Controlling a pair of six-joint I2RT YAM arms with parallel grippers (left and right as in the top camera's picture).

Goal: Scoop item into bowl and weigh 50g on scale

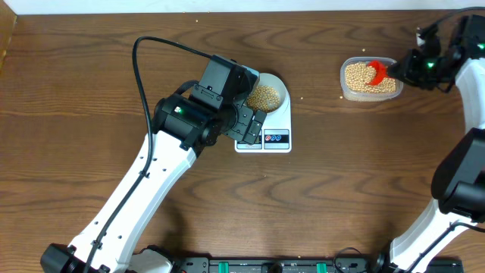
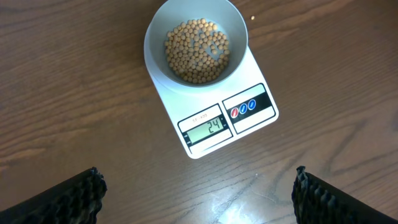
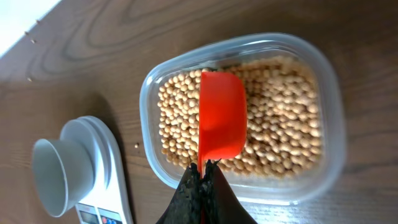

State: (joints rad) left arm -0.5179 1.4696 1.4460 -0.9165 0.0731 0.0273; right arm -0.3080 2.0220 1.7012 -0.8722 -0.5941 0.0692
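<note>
**Scoop over the tub, scale reading 24**

The left fingers (image 1: 252,123) stand wide apart and hold nothing. Ahead of them, centred between the two tips, lies the white scale (image 2: 180,106), turned a little askew so one corner points back toward them. Its display (image 2: 206,127), on the edge nearest the fingers, shows 24. The pale bowl (image 2: 155,43) sits on the far end of the scale, its rim overhanging the platform's far edge, with a shallow layer of beans (image 2: 196,50) in the bottom. Bare wood surface (image 2: 62,93) lies open on either side of the scale and between it and the fingertips. One stray bean (image 2: 253,17) rests just beyond the bowl.

The right fingers (image 3: 200,186) are pressed together, clamped on the handle of a red scoop (image 3: 221,115). The scoop reaches straight out from their tips over a clear tub (image 3: 329,124) filled with the same beans, staying inside its rim. The scale and bowl lie well off to the left of these fingers, across open wood.
</note>
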